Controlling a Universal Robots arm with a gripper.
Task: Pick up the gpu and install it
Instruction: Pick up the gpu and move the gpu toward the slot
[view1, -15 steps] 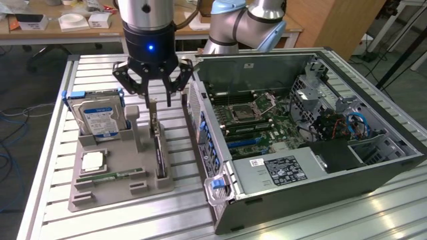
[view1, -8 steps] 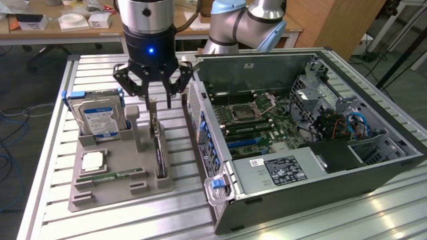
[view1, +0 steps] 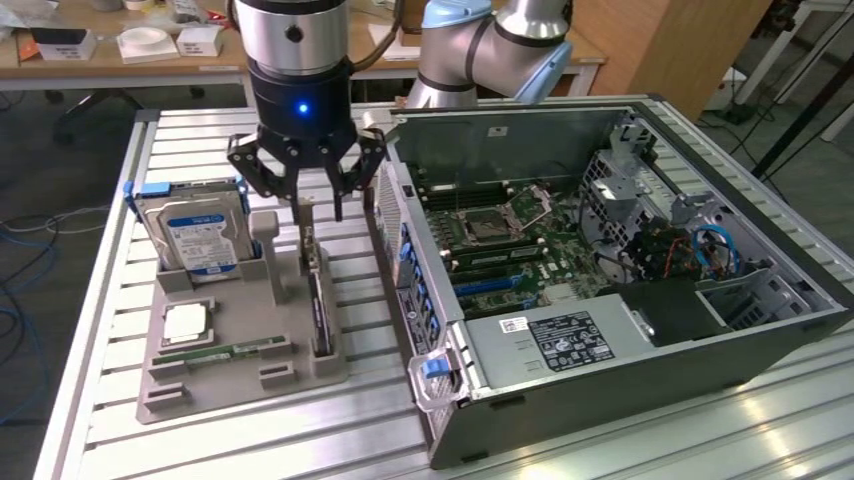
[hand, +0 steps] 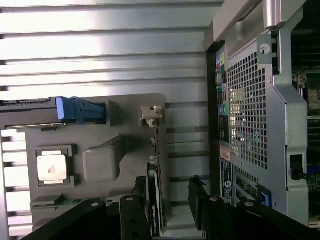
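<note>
the jaws stand wide apart, with nothing clamped between them. the gripper (view1: 310, 203) hangs straight down over the gpu (view1: 319, 305), one finger on each side of the card's line. in the wrist view the gripper (hand: 168, 186) straddles the gpu (hand: 154, 200): the card sits close to one of the fingers (hand: 141, 200), and a clear gap shows between it and the other. whether the near finger touches it cannot be told.

the gpu stands on its long edge in a slot of the grey tray (view1: 240, 385), thin and dark, with its silvery bracket (hand: 151, 115) at the end nearer the arm's base. just beside it, towards the exterior view's left, a grey post (view1: 267, 250) rises from the tray. further left a hard drive (view1: 200, 240) with a blue and white label stands upright in a blue-edged holder. a square processor chip (view1: 184, 322) lies flat in its pocket, and a narrow green memory stick (view1: 220, 353) lies in the groove beside it.

the tray rests on a slatted metal table (view1: 360, 430). just to the exterior view's right of the tray lies the open computer case (view1: 801, 310), side panel off, its motherboard (view1: 521, 240) exposed.
</note>
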